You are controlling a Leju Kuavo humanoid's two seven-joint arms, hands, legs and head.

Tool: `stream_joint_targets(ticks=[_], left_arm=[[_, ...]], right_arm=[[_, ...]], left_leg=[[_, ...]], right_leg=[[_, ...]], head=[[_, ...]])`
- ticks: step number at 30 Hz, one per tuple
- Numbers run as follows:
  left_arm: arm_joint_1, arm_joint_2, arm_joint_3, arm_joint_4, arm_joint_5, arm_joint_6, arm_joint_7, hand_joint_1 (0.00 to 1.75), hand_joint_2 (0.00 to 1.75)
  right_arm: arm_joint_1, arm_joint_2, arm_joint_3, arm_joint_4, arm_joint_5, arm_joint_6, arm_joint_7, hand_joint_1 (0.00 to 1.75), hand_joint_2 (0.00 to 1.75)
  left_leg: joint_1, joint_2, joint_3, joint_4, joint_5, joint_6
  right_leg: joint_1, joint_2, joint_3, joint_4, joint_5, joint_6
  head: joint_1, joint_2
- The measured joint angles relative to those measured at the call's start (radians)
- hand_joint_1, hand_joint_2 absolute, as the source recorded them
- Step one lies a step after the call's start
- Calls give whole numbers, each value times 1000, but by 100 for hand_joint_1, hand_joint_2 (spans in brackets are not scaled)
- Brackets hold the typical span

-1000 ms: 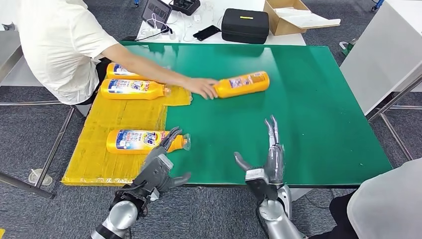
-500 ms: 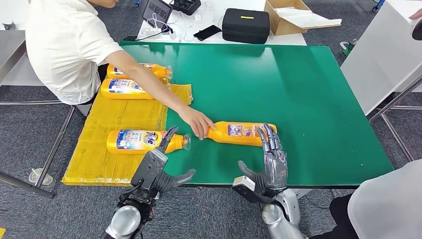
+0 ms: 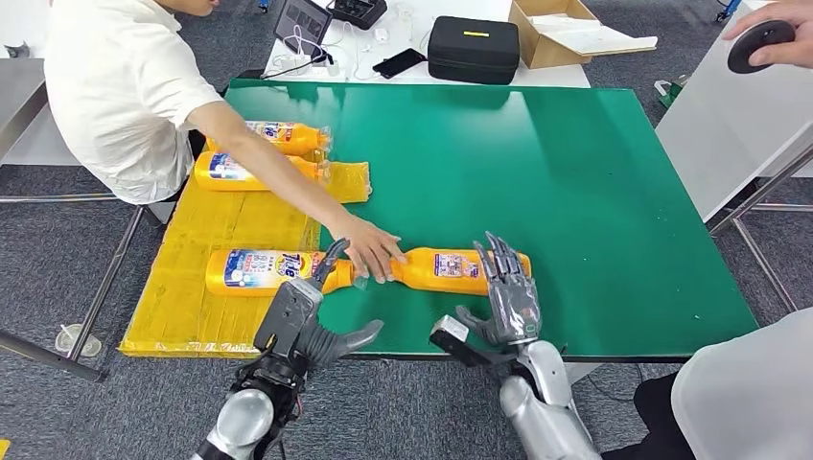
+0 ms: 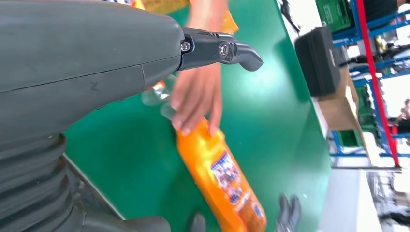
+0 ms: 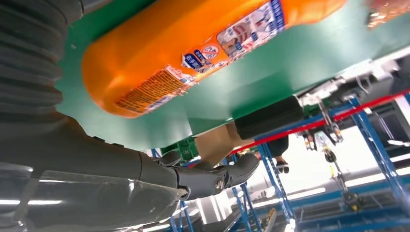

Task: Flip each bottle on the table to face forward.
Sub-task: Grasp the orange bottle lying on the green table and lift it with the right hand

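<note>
Right now our right hand (image 3: 506, 299) stands with its fingers spread apart over the base end of the orange bottle (image 3: 451, 269), which lies on its side on the green table (image 3: 594, 182) near the front edge, its small-print label up; we cannot tell whether the fingertips touch it, and we hold nothing yet. A person's hand (image 3: 369, 253) rests on the neck end of that same bottle, so we judge it wise to wait for that hand to lift clear before we close. Our left hand (image 3: 307, 316) is open and empty, just beside the cap of a second bottle (image 3: 259, 269) lying on the yellow mat (image 3: 240, 220). To flip well, we should wrap the wide body rather than the tapered neck, since the smooth plastic will likely slip, then roll it about its long axis until the main label faces up, keeping it away from the table's front edge.
</note>
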Motion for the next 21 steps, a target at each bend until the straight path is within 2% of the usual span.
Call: stream_joint_targets(ticks=[5, 9, 16, 21], left_arm=[[-49, -26, -25, 58, 60, -44, 4, 0, 175], [-65, -43, -56, 109, 80, -49, 4, 0, 175], [-87, -56, -81, 151, 93, -39, 2, 0, 175], [-97, -58, -89, 165, 99, -29, 2, 0, 175]], right_arm=[[-142, -46, 30, 161, -3, 5, 47, 0, 175], [-213, -66, 41, 266, -7, 28, 68, 0, 175], [-257, -77, 61, 365, 7, 51, 94, 0, 175], [-275, -78, 84, 407, 20, 144, 122, 0, 175]], left_leg=[[0, 0, 0, 0, 1, 1], [0, 0, 0, 0, 0, 1], [0, 0, 0, 0, 0, 0], [0, 0, 0, 0, 0, 0]], right_leg=[[0, 0, 0, 0, 1, 1], [0, 0, 0, 0, 1, 1], [0, 0, 0, 0, 0, 1], [0, 0, 0, 0, 0, 1]], head=[[0, 0], [0, 0], [0, 0], [0, 0]])
